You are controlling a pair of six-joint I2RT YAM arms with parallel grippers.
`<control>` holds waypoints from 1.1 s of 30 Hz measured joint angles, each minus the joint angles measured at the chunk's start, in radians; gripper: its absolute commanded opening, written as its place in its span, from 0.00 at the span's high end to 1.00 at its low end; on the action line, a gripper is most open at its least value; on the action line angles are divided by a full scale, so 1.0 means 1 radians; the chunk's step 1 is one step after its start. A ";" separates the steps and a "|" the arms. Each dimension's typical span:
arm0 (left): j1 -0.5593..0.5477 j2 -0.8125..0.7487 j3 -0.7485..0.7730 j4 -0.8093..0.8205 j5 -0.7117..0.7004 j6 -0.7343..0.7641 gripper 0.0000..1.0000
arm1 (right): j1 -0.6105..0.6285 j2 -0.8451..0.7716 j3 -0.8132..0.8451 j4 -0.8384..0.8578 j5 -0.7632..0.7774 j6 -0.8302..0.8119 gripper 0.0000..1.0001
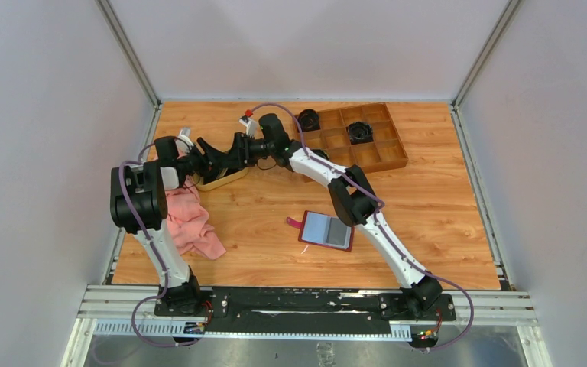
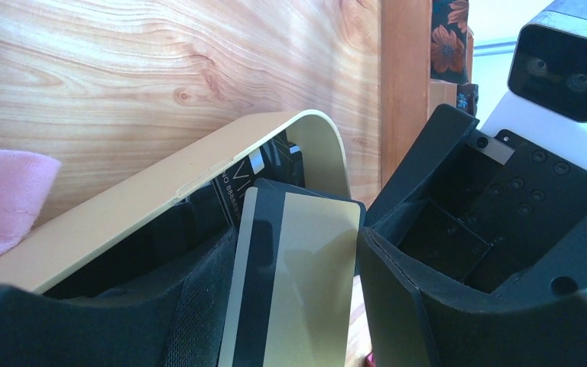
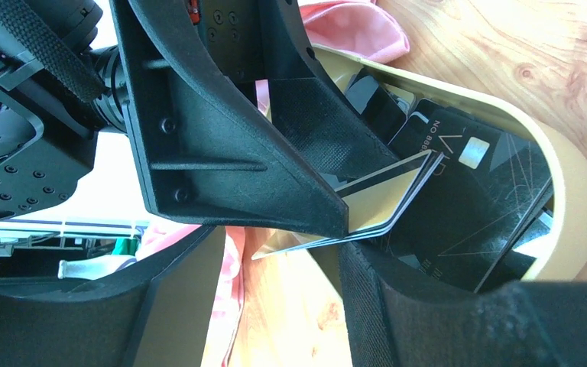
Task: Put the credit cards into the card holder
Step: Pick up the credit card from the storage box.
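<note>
The tan-gold credit card (image 2: 313,283) with a dark stripe stands tilted up out of the oval tan dish (image 2: 122,206), held between the fingers of my left gripper (image 2: 294,229). Black credit cards (image 3: 466,199) lie in the dish (image 3: 573,191). My right gripper (image 3: 275,252) is open, its fingers wide apart on either side of the gold card's near corner (image 3: 367,202). In the top view both grippers, the left (image 1: 215,157) and the right (image 1: 237,147), meet over the dish (image 1: 222,181). The dark red card holder (image 1: 326,230) lies open on the table, greyish pockets up.
A pink cloth (image 1: 191,222) lies left of the dish, beside the left arm. A wooden compartment box (image 1: 367,157) with dark items stands at the back right. The right arm stretches across above the card holder.
</note>
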 measured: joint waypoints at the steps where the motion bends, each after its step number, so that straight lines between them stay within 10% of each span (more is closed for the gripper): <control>1: 0.000 0.000 0.000 0.000 0.000 -0.001 0.41 | 0.000 0.000 0.000 0.000 0.001 0.001 0.42; 13: 0.001 0.000 0.000 0.002 -0.001 -0.009 0.45 | -0.011 0.004 0.000 0.012 0.004 0.031 0.45; 33: 0.006 0.000 -0.040 0.082 0.002 -0.082 0.49 | -0.024 0.008 0.000 -0.043 0.064 0.009 0.94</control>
